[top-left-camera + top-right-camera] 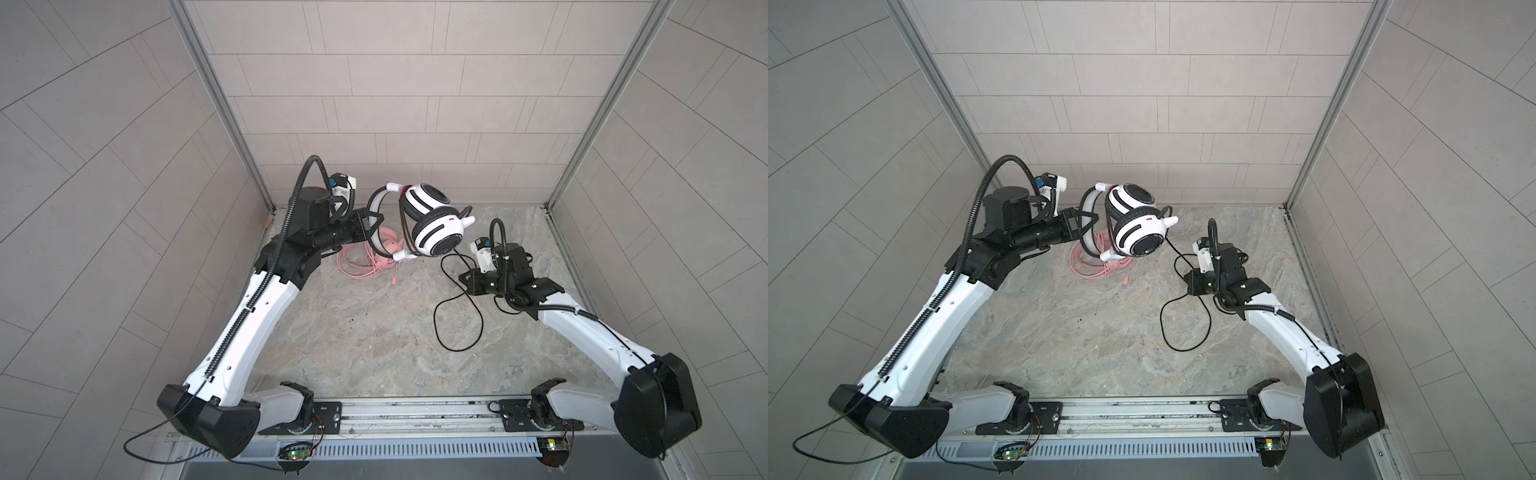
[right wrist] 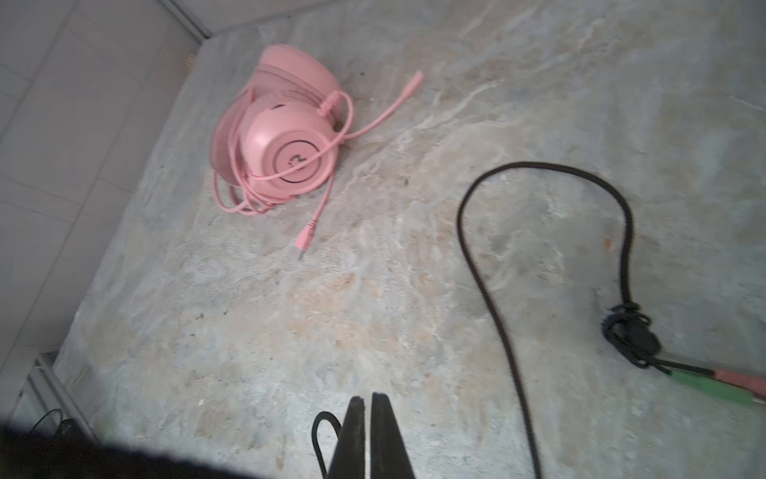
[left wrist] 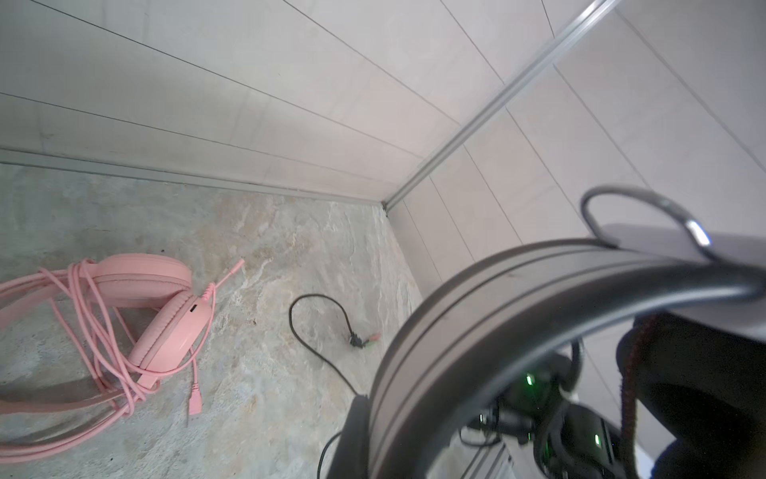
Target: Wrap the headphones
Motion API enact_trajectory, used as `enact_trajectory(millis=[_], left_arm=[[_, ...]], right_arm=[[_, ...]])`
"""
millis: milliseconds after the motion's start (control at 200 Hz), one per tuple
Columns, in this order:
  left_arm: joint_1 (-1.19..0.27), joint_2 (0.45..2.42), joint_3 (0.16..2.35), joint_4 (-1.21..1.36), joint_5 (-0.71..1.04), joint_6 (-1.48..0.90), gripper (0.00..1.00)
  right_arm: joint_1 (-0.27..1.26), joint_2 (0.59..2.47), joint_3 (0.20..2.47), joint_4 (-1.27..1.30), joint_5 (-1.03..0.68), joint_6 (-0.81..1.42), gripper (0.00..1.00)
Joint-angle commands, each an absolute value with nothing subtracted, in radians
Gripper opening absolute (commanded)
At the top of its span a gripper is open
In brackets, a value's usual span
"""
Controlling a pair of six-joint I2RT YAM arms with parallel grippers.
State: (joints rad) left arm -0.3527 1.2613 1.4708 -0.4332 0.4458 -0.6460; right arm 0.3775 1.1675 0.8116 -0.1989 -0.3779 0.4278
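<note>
While clamping the headband of the white-and-black headset (image 1: 436, 235) between closed jaws, holding it with the left gripper (image 1: 375, 219) well up off the table (image 1: 353, 332), near the back wall, with both ear cups turned toward the middle. Trailing the black cable (image 2: 628, 331) from one ear cup down onto the table in a loose loop, ending in a knot just beside green and pink plugs (image 2: 704, 379). Hovering the right gripper (image 2: 370, 410) low over the table just beside that loop, with fingers pressed together; showing a small bend of black cable just beside one finger, without revealing whether pinching it or not. Leaving the pink headset (image 3: 166, 315) lying on the table at the back, beneath the lifted one, with the pink cable (image 1: 376, 264) wound loosely around band and cups.
</note>
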Motion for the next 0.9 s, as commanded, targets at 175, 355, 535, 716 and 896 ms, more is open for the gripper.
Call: enact_trajectory(millis=[175,355,535,716,896], left_arm=[[-0.351,1.297,1.477,-0.314,0.137,-0.928,0.0],[-0.35,1.332,1.477,-0.35,0.036,-0.884,0.0],[-0.352,1.317,1.515,-0.438,-0.136,-0.736,0.0],[-0.373,1.339,1.533,-0.544,-0.297,-0.535,0.0],[-0.389,1.389,1.522,-0.648,-0.264,-0.457,0.0]], right_arm=[[0.624,0.995,0.792,-0.095,-0.233,0.57,0.0],[0.744,1.018,0.9,-0.218,-0.26,0.486,0.0],[0.803,1.042,0.968,-0.301,-0.382,0.441,0.0],[0.845,1.036,1.049,-0.432,-0.345,0.379,0.01],[0.848,1.035,1.179,-0.615,-0.288,0.299,0.01]])
